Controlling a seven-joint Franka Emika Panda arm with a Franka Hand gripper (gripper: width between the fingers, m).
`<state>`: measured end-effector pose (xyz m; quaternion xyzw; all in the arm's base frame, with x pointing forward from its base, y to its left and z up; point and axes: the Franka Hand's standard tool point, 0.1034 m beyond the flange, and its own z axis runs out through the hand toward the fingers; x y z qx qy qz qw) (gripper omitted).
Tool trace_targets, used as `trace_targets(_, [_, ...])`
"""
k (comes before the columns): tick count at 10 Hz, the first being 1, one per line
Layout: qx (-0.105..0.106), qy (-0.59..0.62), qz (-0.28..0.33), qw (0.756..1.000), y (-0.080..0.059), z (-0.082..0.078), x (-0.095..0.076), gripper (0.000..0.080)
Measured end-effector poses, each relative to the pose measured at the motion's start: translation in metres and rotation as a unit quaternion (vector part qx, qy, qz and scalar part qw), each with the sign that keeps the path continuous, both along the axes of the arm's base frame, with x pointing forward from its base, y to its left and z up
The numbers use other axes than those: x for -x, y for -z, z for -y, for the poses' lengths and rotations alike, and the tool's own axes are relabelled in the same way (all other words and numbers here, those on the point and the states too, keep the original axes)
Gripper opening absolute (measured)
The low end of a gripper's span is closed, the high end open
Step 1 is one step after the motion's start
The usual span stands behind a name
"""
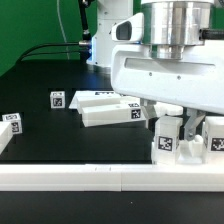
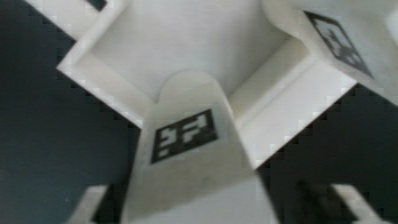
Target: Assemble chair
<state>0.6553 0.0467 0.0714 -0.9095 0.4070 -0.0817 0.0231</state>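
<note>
**A:** What lies nearest in the exterior view?

**B:** A long plain white rail [image 1: 60,178] runs across the front of the black table [image 1: 40,145]. Just behind it, toward the exterior view's right, stands a white plastic chair piece [image 1: 168,146] with black-and-white square tags on its face. Another tagged white part [image 1: 213,143] stands just beside it, further right.

**A:** And the arm?

**B:** The white two-finger gripper [image 1: 176,128] hangs straight down over that chair piece, reaching to its top. In the wrist view, a narrow white plastic bar [image 2: 187,175] carrying one square tag lies between the fingertips [image 2: 98,205]. They stand spread, with a dark gap on one side, so the jaws are apart and not pressed on the bar.

**A:** Can any marking be read?

**B:** Only as patterns. The bar's tag is a blurred block of black and white. A second tag [image 2: 333,38] sits on a slanted white wall [image 2: 107,60]. The markings are too blurred to make out any letters.

**A:** Farther back?

**B:** At the exterior view's left edge lies a small white tagged piece [image 1: 10,122]. Mid-table are low white plastic blocks [image 1: 105,112], one showing a tag. Left of them is a small white tagged cube [image 1: 57,99]. Farthest off are the white arm base [image 1: 108,30] and a black cable [image 1: 45,48].
</note>
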Motion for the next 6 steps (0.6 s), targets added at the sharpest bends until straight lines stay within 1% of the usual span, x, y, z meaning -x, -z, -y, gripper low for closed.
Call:
trace_targets(1, [0.002,0.000,-0.002,1.000,0.0009,0.0019,0.0013,0.0291])
trace_targets(3, [-0.008,0.063,-0.002,0.998,0.0017,0.0042,0.0021,0.0288])
trace_targets(4, [-0.020,0.140,-0.004,0.990,0.0015,0.0061,0.0030,0.0288])
trace_targets(5, [-0.032,0.224,-0.008,0.974,0.0014,0.0085,0.0037,0.0288])
trace_targets(6, [-0.047,0.299,-0.018,0.953,0.0014,0.0079,0.0040,0.0288])
